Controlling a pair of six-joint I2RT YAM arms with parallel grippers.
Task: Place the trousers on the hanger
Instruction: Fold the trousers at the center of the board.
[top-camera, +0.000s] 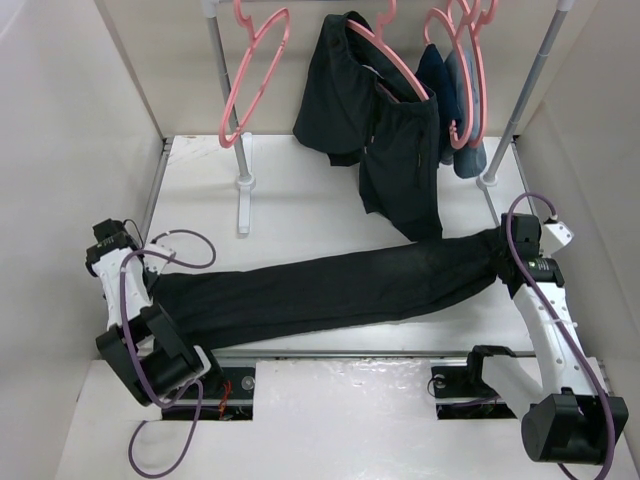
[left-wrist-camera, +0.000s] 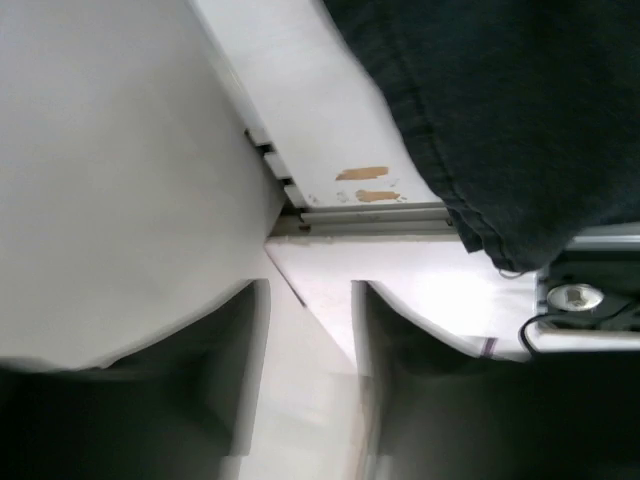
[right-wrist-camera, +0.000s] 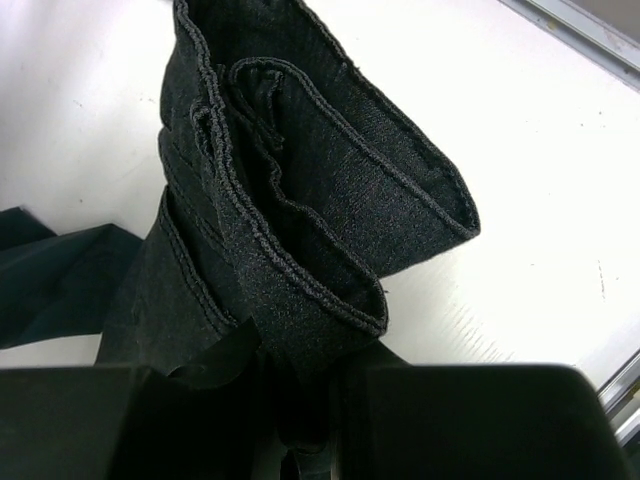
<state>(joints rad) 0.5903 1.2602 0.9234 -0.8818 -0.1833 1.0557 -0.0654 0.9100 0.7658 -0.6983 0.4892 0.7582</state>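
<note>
While the long plain black soft-cloth trousers (top-camera: 330, 290) lie stretched across the white table (top-camera: 300, 215), they are not hung yet. The right gripper (right-wrist-camera: 300, 400) clamps one folded end. The left gripper (left-wrist-camera: 310, 330) seems parted and empty, and the thin pink plastic hanger (top-camera: 231, 137) hangs bare, well apart.

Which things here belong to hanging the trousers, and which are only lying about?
Job: trousers; empty pink hanger; right gripper, jaws shut on the trousers.
Lying about: short black garment; navy clothes; rack pole.
</note>
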